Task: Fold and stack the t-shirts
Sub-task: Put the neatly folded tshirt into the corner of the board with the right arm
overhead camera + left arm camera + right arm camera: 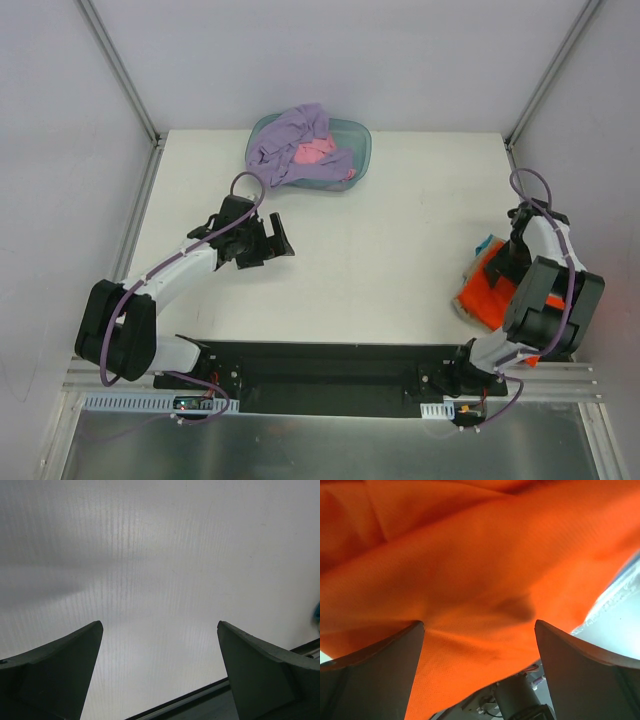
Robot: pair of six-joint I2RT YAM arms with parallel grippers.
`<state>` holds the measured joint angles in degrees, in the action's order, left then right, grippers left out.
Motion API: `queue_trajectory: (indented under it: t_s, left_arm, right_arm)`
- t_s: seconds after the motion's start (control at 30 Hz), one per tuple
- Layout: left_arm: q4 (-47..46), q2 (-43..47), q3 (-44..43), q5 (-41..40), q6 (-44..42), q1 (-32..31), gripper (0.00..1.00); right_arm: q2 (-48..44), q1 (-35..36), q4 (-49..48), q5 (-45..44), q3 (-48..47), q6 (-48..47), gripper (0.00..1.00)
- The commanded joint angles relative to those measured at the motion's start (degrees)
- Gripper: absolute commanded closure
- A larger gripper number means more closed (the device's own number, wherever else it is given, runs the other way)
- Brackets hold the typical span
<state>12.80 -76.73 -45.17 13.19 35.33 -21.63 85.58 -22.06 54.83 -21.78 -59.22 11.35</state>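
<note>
Right pincer (479, 625) spread wide just over the orange-red t-shirt (478, 298); left pincer (160, 625) equally wide above bare table (400, 250).

Between the right pincer's fingers the wrist view shows only creased orange cloth lying straight below. Nothing is pinched, and I cannot tell whether the tips touch the cloth. From above, that shirt is a crumpled heap at the near right of the table, its longer run seemingly near to far along the right side, partly hidden under the right arm. The right arm is plainly the nearer. The left pincer holds nothing and sits left of centre, well apart from the heap, which lies to its right and slightly nearer. The lavender t-shirt (300, 135) and pink t-shirt (316, 152) lie bunched in the teal tub (362, 140) at the far edge, closer to the left arm.
</note>
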Motion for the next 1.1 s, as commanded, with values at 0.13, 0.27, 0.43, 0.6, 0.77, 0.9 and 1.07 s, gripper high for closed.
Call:
queue_trajectory:
  t_s: [0.13, 0.27, 0.43, 0.6, 0.77, 0.9, 1.07]
  left_arm:
    - [0.9, 1.5, -0.5, -1.1, -0.4, 0.6, 0.01]
    - [1.4, 1.3, -1.1, -1.2, -0.5, 0.6, 0.01]
    - [1.6, 1.4, -1.5, -1.1, -0.5, 0.6, 0.01]
    - [2.1, 1.8, -2.0, -1.8, -0.5, 0.6, 0.01]
    - [3.5, 3.1, -2.6, -3.2, -0.1, 0.6, 0.01]
    - [4.5, 4.7, -3.0, -4.0, 0.2, 0.6, 0.01]
    - [8.5, 8.0, -3.8, -7.8, 2.3, 0.6, 0.01]
  right_arm:
    - [12.8, 6.2, -2.8, -1.8, -5.0, 1.4, 0.04]
    - [15.8, 6.9, -3.1, -3.3, -6.1, 1.3, 0.04]
    - [13.3, 7.2, -0.2, -6.2, -7.9, 0.2, 0.04]
    - [2.0, 8.9, 2.0, -5.2, -9.4, -2.5, 0.04]
    - [-14.2, 12.3, -4.1, 9.8, -6.9, -9.9, 0.04]
    - [-26.1, 14.1, -20.2, 35.2, 1.4, -11.0, 0.04]
    - [-35.1, 25.8, -31.7, 43.3, 8.7, -14.1, 0.04]
